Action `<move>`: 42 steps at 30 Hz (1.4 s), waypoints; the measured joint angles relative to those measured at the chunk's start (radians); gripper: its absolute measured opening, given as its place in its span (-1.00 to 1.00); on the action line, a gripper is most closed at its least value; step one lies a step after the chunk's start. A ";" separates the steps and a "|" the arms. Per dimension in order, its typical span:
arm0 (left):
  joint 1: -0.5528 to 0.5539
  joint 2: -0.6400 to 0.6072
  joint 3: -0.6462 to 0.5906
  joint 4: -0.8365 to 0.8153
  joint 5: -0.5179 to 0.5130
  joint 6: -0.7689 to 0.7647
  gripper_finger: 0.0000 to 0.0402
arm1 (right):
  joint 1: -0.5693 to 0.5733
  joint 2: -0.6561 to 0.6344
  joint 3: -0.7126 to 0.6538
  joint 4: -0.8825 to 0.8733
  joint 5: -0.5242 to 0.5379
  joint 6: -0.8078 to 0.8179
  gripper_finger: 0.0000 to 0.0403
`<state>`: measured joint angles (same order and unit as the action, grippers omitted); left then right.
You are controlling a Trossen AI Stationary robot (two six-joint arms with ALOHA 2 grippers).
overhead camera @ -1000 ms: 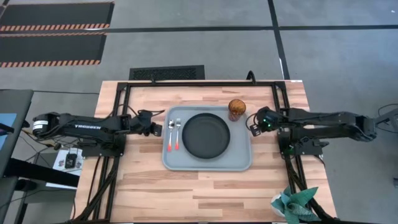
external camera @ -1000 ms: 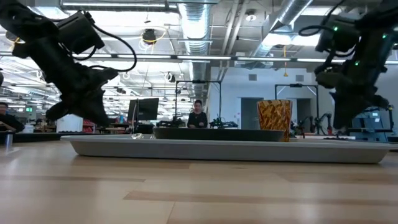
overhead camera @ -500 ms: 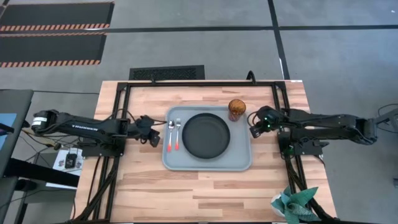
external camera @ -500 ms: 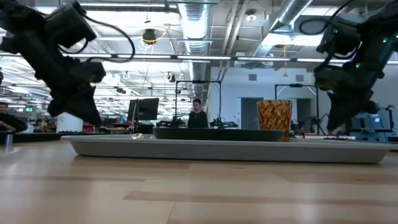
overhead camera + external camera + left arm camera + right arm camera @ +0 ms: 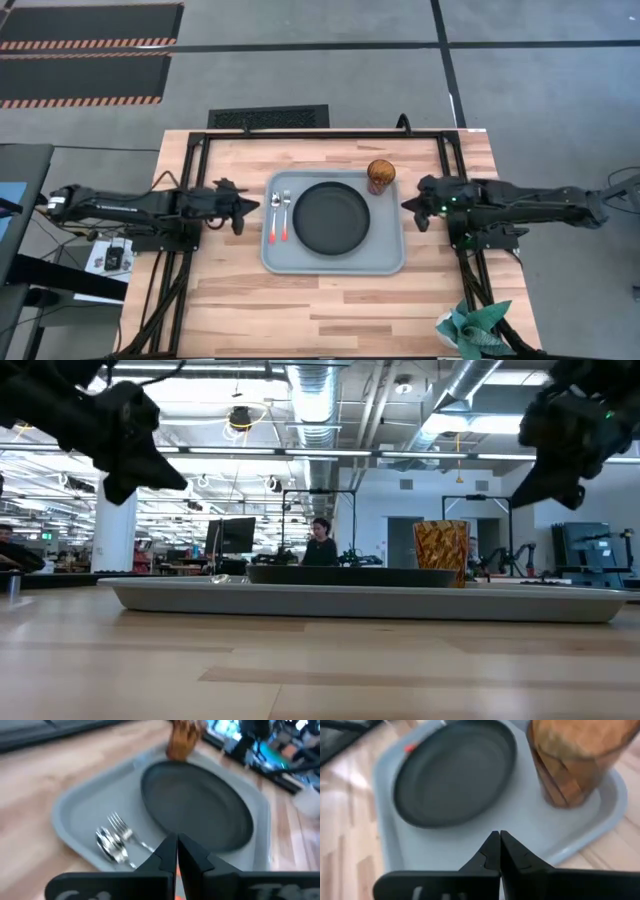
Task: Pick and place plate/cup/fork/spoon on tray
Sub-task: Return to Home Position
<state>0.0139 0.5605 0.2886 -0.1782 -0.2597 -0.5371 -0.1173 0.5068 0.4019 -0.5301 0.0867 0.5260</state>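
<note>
The pale blue-grey tray [image 5: 387, 262] lies at the table's middle. On it rest the black plate [image 5: 331, 217], the amber cup [image 5: 380, 176] at its far right corner, and the spoon [image 5: 273, 217] and fork [image 5: 285, 215] side by side along its left edge, orange-red handles toward the near side. My left gripper [image 5: 244, 208] is shut and empty just left of the tray; its shut fingers show in the left wrist view [image 5: 176, 851]. My right gripper [image 5: 410, 205] is shut and empty just right of the tray; it shows in the right wrist view [image 5: 499, 847].
A black metal frame [image 5: 320, 134] runs along the table's far side and down both sides. A teal crumpled object [image 5: 468, 328] sits at the near right corner. Bare wood lies in front of the tray.
Both arms have risen: in the low view each gripper has gone up, away from the table. My left gripper has stayed beside the tray. My right gripper has stayed beside the tray too. The dishes have stayed in place.
</note>
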 joint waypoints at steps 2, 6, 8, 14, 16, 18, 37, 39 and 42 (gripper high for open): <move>0.000 -0.039 0.000 -0.009 -0.036 -0.001 -1.00 | 0.013 -0.037 0.000 -0.003 0.002 -0.005 -0.93; 0.001 -0.095 0.000 -0.028 -0.063 -0.019 -1.00 | 0.021 -0.092 0.001 -0.046 -0.001 -0.005 -0.91; 0.000 -0.112 0.000 -0.064 -0.055 0.001 -1.00 | 0.022 -0.106 0.001 -0.044 -0.011 -0.001 -0.91; 0.000 -0.124 0.000 -0.050 0.065 0.140 -1.00 | 0.042 -0.127 0.001 0.058 -0.012 -0.151 -0.96; 0.006 -0.125 0.000 -0.019 0.146 0.209 -1.00 | 0.055 -0.139 0.001 0.126 -0.032 -0.248 -0.98; 0.021 -0.125 0.000 0.023 0.213 0.261 -1.00 | 0.065 -0.152 0.001 0.201 -0.045 -0.326 -0.98; 0.327 -0.176 -0.135 0.438 0.567 0.409 -1.00 | 0.071 -0.508 -0.218 0.461 -0.090 -0.430 -0.98; 0.336 -0.197 -0.208 0.542 0.565 0.366 -1.00 | 0.071 -0.504 -0.221 0.463 -0.089 -0.430 -0.98; 0.339 -0.238 -0.277 0.625 0.551 0.315 -1.00 | 0.069 -0.501 -0.230 0.467 -0.089 -0.437 -0.98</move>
<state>0.3531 0.3230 0.0117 0.4472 0.2914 -0.2220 -0.0484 0.0055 0.1717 -0.0629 -0.0020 0.0888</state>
